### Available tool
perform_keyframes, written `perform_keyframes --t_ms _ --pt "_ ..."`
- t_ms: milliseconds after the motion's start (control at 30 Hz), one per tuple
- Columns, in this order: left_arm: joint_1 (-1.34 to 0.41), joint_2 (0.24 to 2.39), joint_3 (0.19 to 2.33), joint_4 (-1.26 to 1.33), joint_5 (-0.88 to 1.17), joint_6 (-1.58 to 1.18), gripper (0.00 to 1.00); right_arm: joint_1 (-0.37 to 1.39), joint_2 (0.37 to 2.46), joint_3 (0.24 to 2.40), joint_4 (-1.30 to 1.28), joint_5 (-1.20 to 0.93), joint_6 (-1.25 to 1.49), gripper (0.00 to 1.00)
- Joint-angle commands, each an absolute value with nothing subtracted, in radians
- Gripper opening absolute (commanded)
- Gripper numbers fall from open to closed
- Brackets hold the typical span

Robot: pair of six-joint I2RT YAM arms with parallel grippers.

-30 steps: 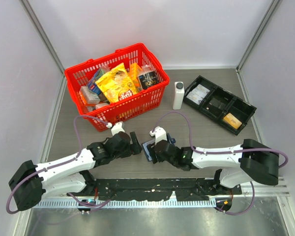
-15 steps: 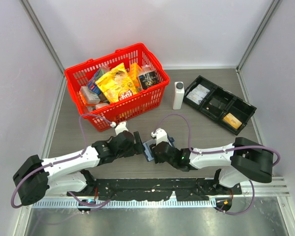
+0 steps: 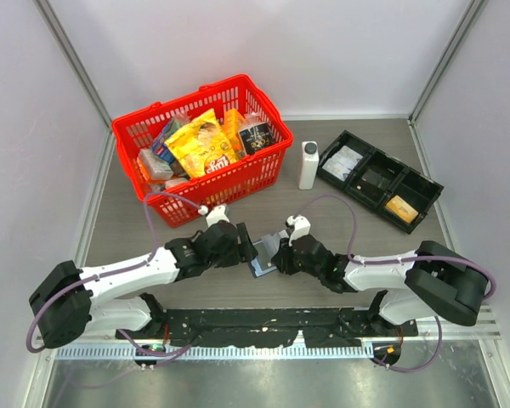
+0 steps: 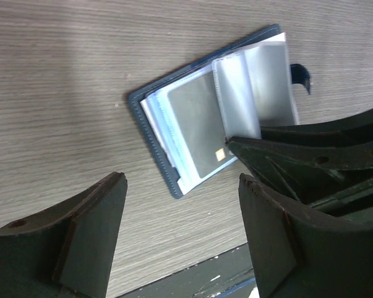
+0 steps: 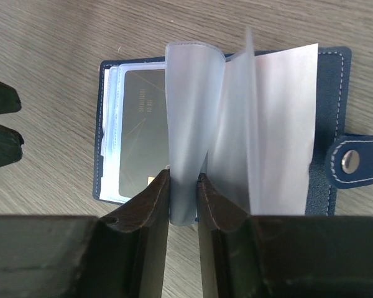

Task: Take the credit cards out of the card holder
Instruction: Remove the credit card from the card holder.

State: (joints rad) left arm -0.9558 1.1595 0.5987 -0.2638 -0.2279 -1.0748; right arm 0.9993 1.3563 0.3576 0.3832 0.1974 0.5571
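Task looks early-to-mid stage. Holder (image 3: 259,260) lies open and flat on the table (image 3: 365,136), btwn the two arms, near the front edge. R gripper (image 5: 182,180) is clamped on a clear sleeve (image 5: 189,93), pinching its lower edge so the leaf bows up in a loop. Other leaves fan to the right, toward the snap tab (image 5: 354,161). That lift exposes a card (image 5: 143,130), grey-olive w/ a gold chip, inside the next sleeve on the left half. It's not out yet. L gripper (image 4: 180,180) hovers just beside the holder's left edge, jaws apart, touching nothing, approx lined up w/ the card side.

Done, judging by the layout: holder opened, leaves parted, one card laid bare. An orange-gold card (image 3: 401,208) sits in the end compartment of the tray (image 3: 416,183), well apart at the right. Prob. one taken out already, but that can't be confirmed.

Left to do: slide the exposed card out of its sleeve, then go through the remaining leaves. Whether more cards hide in the stack can't be told from these views.
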Motion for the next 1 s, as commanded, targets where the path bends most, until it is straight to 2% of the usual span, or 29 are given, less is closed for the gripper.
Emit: perform_keyframes --t_ms 0,100,233,467,667,967 --pt "-0.962 1.198 0.66 -0.157 -0.207 -1.081 0.74 0.948 1.354 0.298 0.481 0.08 0.637 0.27" --pt "-0.962 1.248 0.678 -0.111 -0.207 -1.077 0.64 0.91 1.356 0.265 0.535 0.022 0.675 0.27" --pt "-0.959 1.331 0.716 -0.075 -0.213 -1.069 0.38 0.884 1.362 0.245 0.566 -0.031 0.69 0.26" --pt "-0.96 1.492 0.793 -0.1 -0.193 -1.051 0.19 0.874 1.355 0.235 0.577 -0.037 0.693 0.27" --pt "-0.962 1.555 0.808 -0.181 -0.172 -1.046 0.13 0.874 1.312 0.248 0.509 -0.003 0.672 0.37" --pt "-0.956 1.586 0.808 -0.206 -0.143 -1.04 0.12 0.876 1.204 0.34 0.211 0.25 0.615 0.47"
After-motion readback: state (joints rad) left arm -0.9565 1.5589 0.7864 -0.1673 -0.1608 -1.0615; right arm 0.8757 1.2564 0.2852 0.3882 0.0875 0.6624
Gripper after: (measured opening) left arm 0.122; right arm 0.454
